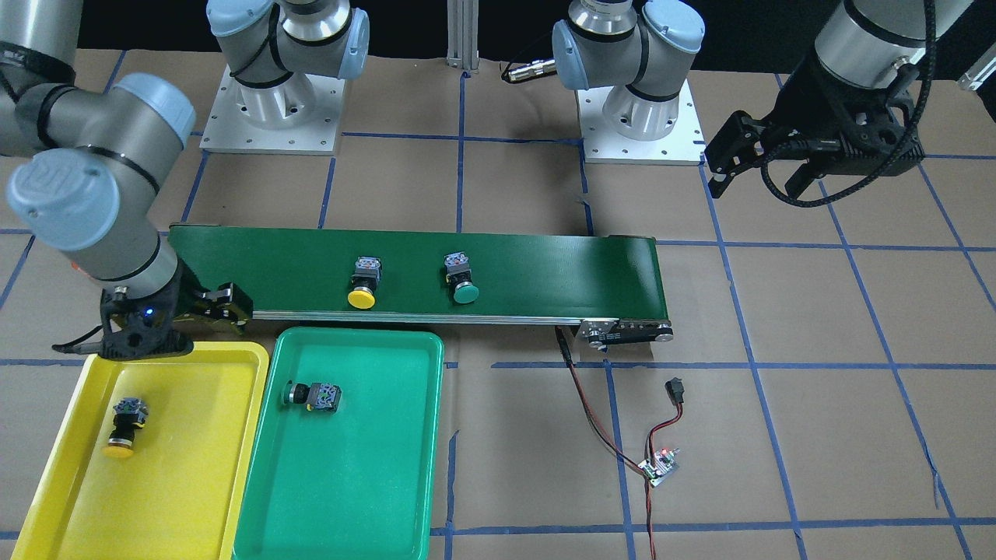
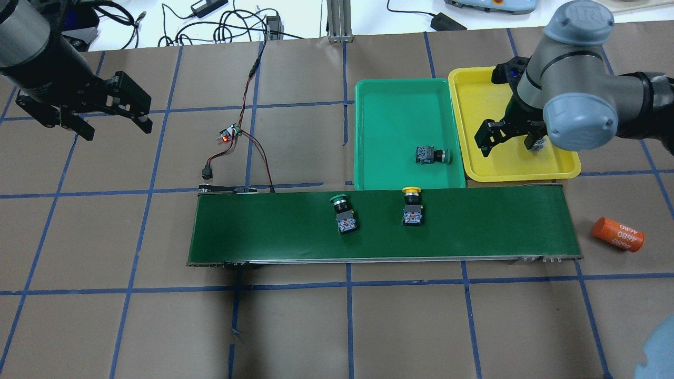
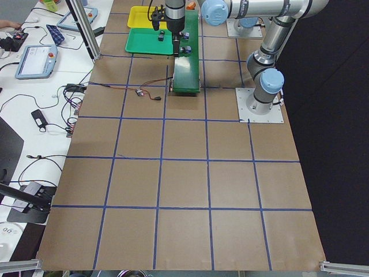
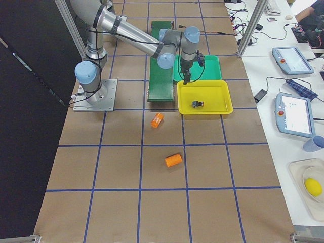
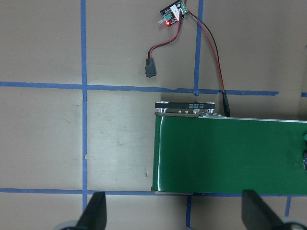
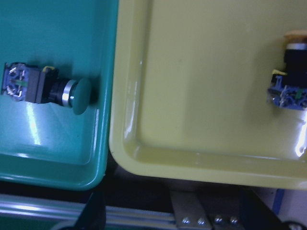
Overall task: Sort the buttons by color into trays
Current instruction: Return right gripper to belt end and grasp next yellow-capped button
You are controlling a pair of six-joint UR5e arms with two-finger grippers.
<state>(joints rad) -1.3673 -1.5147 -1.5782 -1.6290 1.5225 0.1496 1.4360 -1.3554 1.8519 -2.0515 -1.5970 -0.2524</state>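
The right gripper [image 2: 508, 141] hung wide open and empty over the yellow tray [image 2: 476, 105], and its arm hid nearly all of the yellow button [image 1: 124, 426] lying there from the overhead view. The left gripper [image 2: 113, 125], also spread wide with nothing held, hovered well beyond the conveyor belt [image 2: 474, 221], with only its fingertips [image 5: 96, 213] showing in its wrist view. A green button [image 2: 432, 155] lay sideways in the green tray [image 2: 389, 105], while a second yellow button [image 2: 411, 208] and a second green button [image 2: 342, 213] sat apart on the belt.

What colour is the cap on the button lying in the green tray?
Green. That button shows its cap best in the right wrist view.
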